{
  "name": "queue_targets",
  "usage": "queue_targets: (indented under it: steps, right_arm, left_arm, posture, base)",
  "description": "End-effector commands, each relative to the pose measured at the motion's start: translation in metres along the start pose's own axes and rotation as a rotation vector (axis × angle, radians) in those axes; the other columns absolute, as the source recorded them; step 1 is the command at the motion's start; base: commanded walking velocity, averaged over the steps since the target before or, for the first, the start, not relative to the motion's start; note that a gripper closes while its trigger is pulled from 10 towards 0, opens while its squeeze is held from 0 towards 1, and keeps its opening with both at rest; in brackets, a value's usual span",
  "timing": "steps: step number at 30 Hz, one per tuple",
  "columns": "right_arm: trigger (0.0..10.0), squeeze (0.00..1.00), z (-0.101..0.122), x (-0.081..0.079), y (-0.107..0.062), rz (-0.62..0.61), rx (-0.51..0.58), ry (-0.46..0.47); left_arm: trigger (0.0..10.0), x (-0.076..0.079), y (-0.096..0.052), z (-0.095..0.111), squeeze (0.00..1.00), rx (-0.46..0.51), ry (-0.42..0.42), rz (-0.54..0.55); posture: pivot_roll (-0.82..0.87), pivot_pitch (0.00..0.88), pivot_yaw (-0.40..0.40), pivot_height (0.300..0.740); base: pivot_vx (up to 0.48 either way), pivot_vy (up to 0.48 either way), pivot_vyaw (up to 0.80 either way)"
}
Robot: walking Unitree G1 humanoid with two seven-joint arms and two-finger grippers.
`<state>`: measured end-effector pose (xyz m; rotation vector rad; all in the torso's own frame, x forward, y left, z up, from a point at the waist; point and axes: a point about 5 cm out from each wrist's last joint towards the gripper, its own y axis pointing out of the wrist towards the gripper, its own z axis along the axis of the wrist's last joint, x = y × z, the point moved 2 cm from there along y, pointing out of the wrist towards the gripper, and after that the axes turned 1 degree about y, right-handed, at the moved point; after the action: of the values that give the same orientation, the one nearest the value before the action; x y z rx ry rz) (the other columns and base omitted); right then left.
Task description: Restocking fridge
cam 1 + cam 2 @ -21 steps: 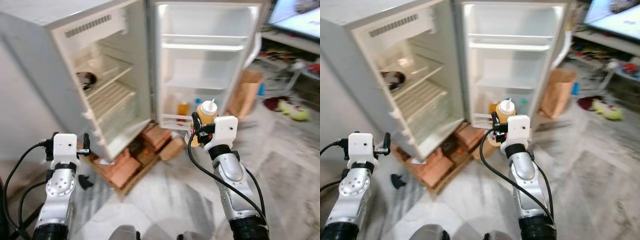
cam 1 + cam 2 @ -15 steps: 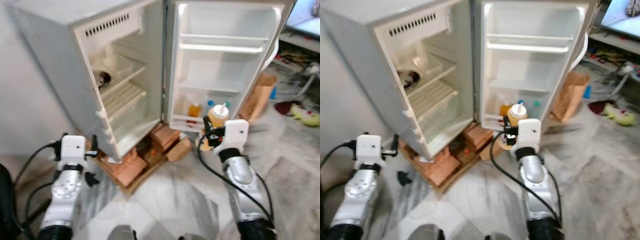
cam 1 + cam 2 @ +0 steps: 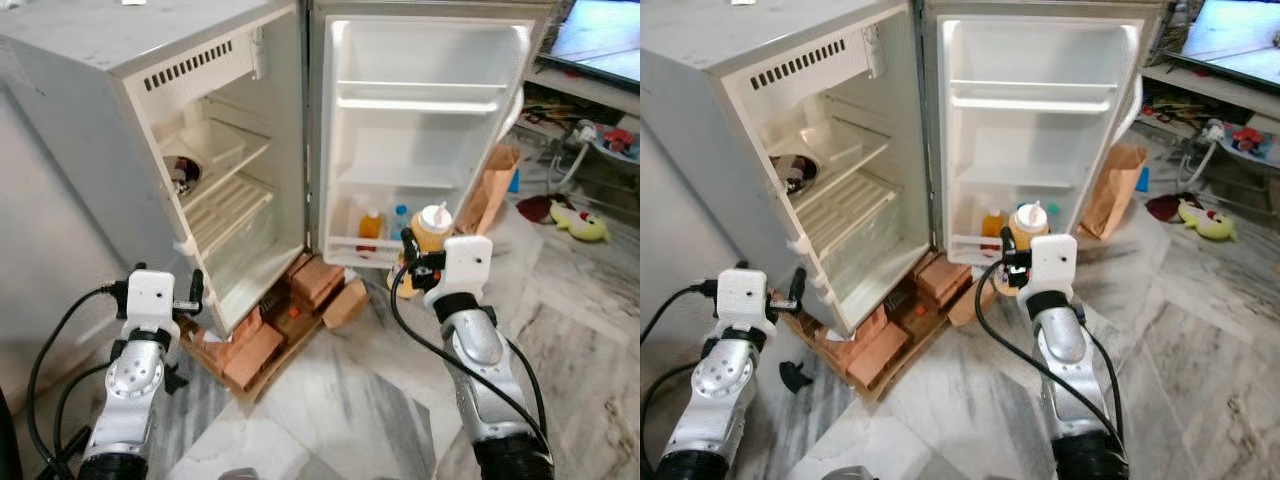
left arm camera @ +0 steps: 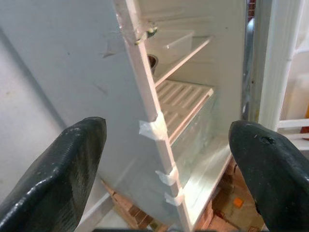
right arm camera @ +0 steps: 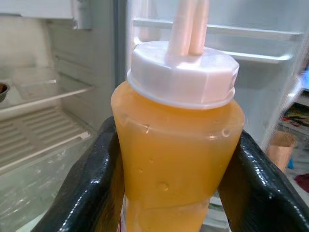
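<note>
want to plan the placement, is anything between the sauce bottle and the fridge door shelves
Nothing visible blocks it. The right gripper holds the orange sauce bottle before the open fridge door. Its bottom door shelf already holds an orange bottle and a blue-capped bottle.

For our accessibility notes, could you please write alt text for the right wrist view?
The right gripper clamps an orange squeeze bottle with a white cap; behind it stands the open fridge.
</note>
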<state>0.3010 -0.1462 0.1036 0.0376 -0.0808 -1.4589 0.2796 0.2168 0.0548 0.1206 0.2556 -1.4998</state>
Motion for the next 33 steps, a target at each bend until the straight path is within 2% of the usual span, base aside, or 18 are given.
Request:
queue_targets:
  steps: [1,19,26,33]
  right_arm:
    - [10.0,0.0,0.006,-0.005,0.003,0.019,0.028,0.007]
    - [10.0,0.0,0.007,-0.015,0.002,0.097,0.035,0.02]
    - [10.0,0.0,0.007,-0.016,0.003,0.103,0.036,0.022]
    - [10.0,0.0,0.006,-0.016,0.004,0.105,0.032,0.027]
  left_arm:
    - [10.0,-0.001,0.002,0.003,0.0,0.013,0.006,-0.005]
    - [10.0,0.001,0.003,0.002,0.0,0.008,0.006,-0.001]
    - [10.0,0.002,0.004,0.003,0.0,0.009,0.004,-0.001]
    - [10.0,0.002,0.005,0.004,0.0,0.007,0.006,0.001]
  posture:
    - [0.03,0.015,-0.023,0.74]
    - [0.02,0.015,-0.028,0.74]
    - [0.02,0.013,-0.027,0.74]
    - [0.03,0.012,-0.027,0.74]
  base:
    - [0.409,0.0,0.0]
    - [0.37,0.0,0.0]
    - [0.339,0.0,0.56]
    - [0.04,0.0,0.0]
